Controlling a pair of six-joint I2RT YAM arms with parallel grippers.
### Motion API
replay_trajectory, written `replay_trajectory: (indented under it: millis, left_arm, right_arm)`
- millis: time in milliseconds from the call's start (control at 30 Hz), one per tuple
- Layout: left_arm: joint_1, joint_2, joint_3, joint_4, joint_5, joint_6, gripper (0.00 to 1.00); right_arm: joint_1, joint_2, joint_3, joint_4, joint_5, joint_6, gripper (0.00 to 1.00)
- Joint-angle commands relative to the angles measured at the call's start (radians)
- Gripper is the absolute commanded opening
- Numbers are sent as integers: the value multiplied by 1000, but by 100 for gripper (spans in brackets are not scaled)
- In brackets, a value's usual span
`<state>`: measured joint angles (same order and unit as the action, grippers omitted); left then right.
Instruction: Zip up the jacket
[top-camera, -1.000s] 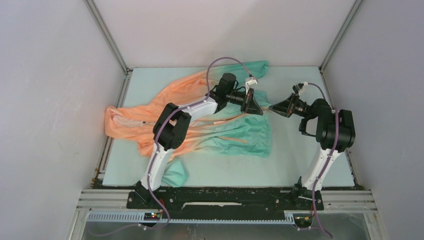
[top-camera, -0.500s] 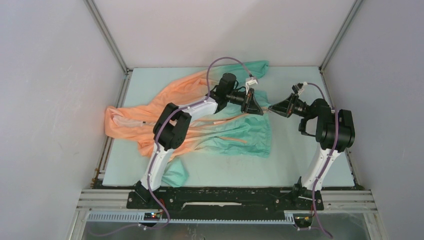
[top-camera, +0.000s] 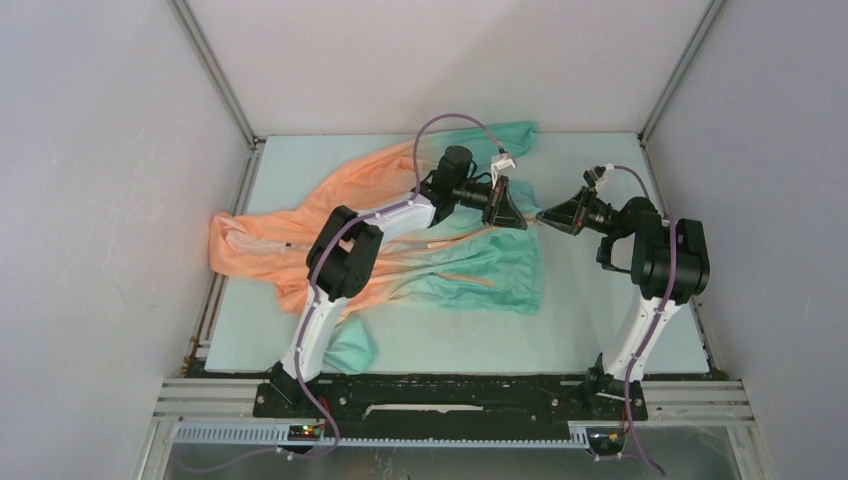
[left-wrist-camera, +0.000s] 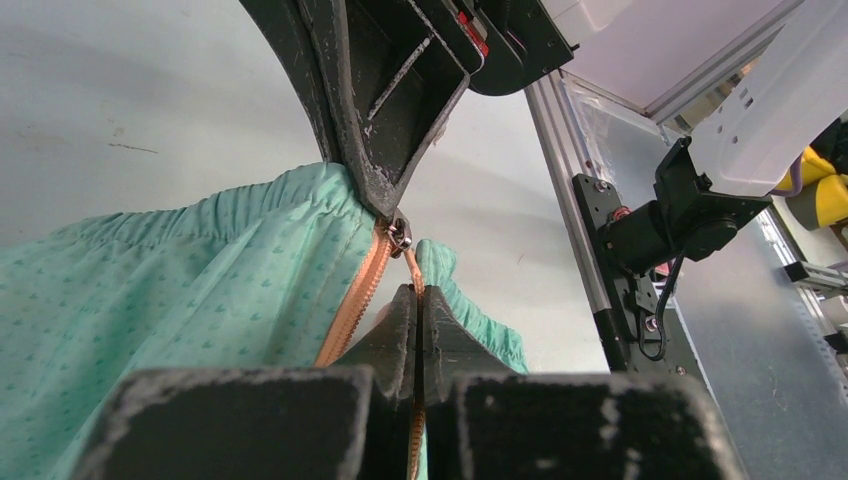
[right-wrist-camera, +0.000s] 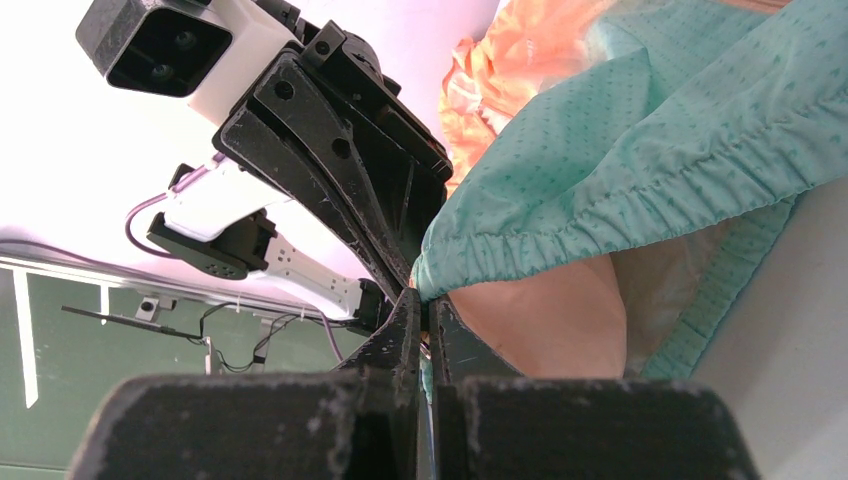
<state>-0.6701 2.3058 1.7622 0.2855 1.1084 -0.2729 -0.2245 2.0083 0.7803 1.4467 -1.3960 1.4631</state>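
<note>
1. My left gripper (top-camera: 520, 223) is closed all the way. In its wrist view my fingers (left-wrist-camera: 385, 335) pinch the orange zipper tape (left-wrist-camera: 352, 300) of the jacket (top-camera: 345, 195). The tape runs in between the tips and comes out again below them.
2. My right gripper (top-camera: 545, 215) is closed too, tips pressed together. It has the corner of the gathered teal hem (right-wrist-camera: 620, 190), where the zipper ends.
3. The metal slider (left-wrist-camera: 399, 233) sits on the tape just beside my right gripper's tip. I cannot tell whether those fingers also hold the pull.
4. My two grippers meet tip to tip, almost touching, above the table (top-camera: 450, 340), right of its middle and in its far half. The short stretch of cloth between them is lifted off the surface.
5. The rest of the jacket lies spread on the table. Its peach-orange part reaches the left edge and bunches there. Its teal part lies near the middle, under and beside my left arm.
6. One teal sleeve runs up to the far edge behind my left wrist. Another teal bunch (top-camera: 352, 348) lies close to the near edge, just beside my left arm's lower link.
7. From my right wrist, the jacket hangs open below the hem and shows a pale peach lining (right-wrist-camera: 545, 320).
</note>
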Motion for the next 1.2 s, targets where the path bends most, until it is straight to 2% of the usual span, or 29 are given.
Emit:
replay_trajectory:
  millis: [0,900,1167]
  left_arm:
    - [-1,-25,10,40,25,-3,0]
    - [13,12,63,34,23,-51,0]
    - [10,35,92,101,36,-125,0]
  right_arm:
    - [2,-24,4,76,-12,-15,0]
    - [13,-38,0,76,-17,-21,0]
    - [22,-31,0,73,-16,-27,0]
